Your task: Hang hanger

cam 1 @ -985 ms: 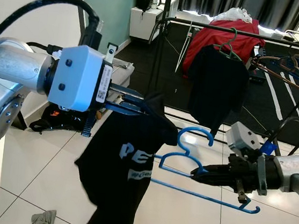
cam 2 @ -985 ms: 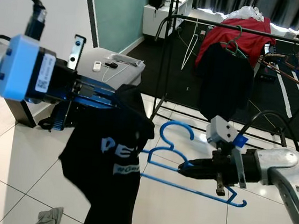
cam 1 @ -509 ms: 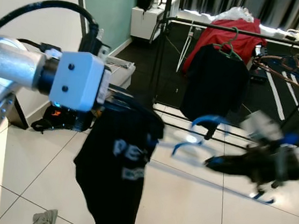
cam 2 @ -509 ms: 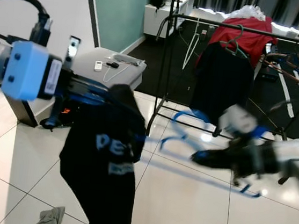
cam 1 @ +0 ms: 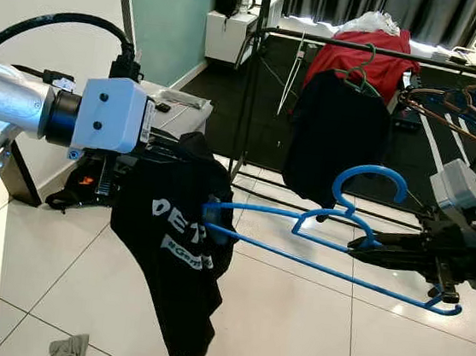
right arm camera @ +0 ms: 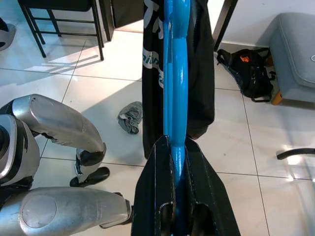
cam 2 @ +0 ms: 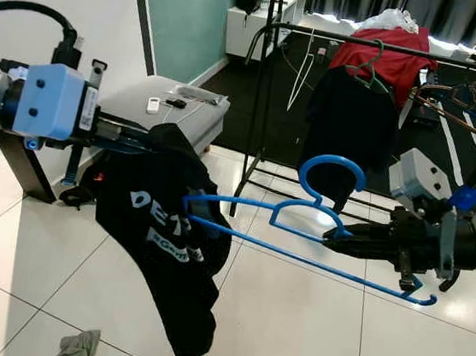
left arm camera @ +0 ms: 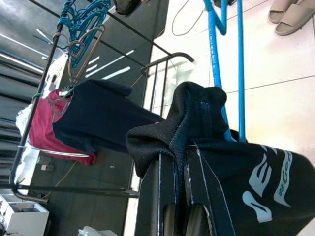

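right tool [cam 2: 339, 235]: fingers pinched on the blue hanger [cam 2: 300, 237] just below its hook, at 3 o'clock in the head views.
blue hanger: roughly level, hook up, far tip at 9 o'clock poked into the black T-shirt [cam 1: 173, 257].
left tool [left arm camera: 179, 196]: fingers clamped on the black T-shirt's bunched collar, shirt hanging below.
clothes rack [cam 1: 339, 43]: at 12 o'clock behind, carrying a dark shirt [cam 1: 338, 133] and red garment [cam 1: 355, 54].
floor [cam 1: 288, 338]: white tiles, grey rag [cam 1: 70, 351] at 7 o'clock.

You had the shirt [cam 1: 174, 248] at left, hanger [cam 1: 334, 240] to its right w/ one end in it, rack [cam 1: 339, 43] behind.
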`<state>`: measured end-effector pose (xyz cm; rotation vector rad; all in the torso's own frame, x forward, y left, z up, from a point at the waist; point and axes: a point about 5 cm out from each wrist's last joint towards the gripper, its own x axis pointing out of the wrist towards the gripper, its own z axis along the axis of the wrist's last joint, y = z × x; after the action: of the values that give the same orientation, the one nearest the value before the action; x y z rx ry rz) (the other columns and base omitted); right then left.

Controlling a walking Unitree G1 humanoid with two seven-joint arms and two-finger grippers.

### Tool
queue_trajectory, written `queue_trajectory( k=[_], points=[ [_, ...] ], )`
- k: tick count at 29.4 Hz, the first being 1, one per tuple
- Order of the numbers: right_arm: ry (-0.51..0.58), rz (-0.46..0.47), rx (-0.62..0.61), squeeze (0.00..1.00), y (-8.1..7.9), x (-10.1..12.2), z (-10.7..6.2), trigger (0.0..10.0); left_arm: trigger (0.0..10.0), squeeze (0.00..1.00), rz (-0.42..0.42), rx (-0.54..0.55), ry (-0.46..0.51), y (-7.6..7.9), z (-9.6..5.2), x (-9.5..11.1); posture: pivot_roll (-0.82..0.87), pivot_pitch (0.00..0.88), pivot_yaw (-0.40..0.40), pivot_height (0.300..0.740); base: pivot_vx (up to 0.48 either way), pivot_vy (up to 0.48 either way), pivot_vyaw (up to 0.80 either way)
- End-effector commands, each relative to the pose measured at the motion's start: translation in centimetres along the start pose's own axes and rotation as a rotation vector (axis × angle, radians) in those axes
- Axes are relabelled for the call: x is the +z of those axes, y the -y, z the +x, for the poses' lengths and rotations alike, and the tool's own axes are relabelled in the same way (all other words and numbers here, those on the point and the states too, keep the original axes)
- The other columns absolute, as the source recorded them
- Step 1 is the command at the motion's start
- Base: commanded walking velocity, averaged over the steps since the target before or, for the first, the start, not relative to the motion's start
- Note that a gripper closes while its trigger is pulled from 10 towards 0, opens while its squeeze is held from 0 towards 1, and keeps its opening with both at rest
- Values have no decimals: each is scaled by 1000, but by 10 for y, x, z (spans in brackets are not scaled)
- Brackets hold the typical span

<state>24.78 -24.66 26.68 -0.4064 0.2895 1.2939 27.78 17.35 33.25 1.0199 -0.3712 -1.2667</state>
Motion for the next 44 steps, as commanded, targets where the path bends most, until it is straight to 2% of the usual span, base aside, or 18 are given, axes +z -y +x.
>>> queue_trajectory(
  k=[1, 12, 15, 44],
  points=[
    [-3, -24, 1, 0, -2, 6, -3, 10000, 10000, 0, 28, -3, -12, -3, -4, 5, -45, 0, -23, 740, 0, 0, 0],
    [-64, -30, -50, 0, 4, 2, -13, 10000, 10000, 0, 63, -25, -1, -4, -9, 10, -45, 0, -26, 740, 0, 0, 0],
    [-69, -40, -86, 0, 7, 4, -20, 10000, 10000, 0, 78, -60, 29, -3, -8, 16, -47, 0, -26, 740, 0, 0, 0],
    [-55, -63, -91, 0, 9, 14, -29, 10000, 10000, 0, 75, -74, 15, -2, -9, 15, -49, 0, -31, 740, 0, 0, 0]
  ],
)
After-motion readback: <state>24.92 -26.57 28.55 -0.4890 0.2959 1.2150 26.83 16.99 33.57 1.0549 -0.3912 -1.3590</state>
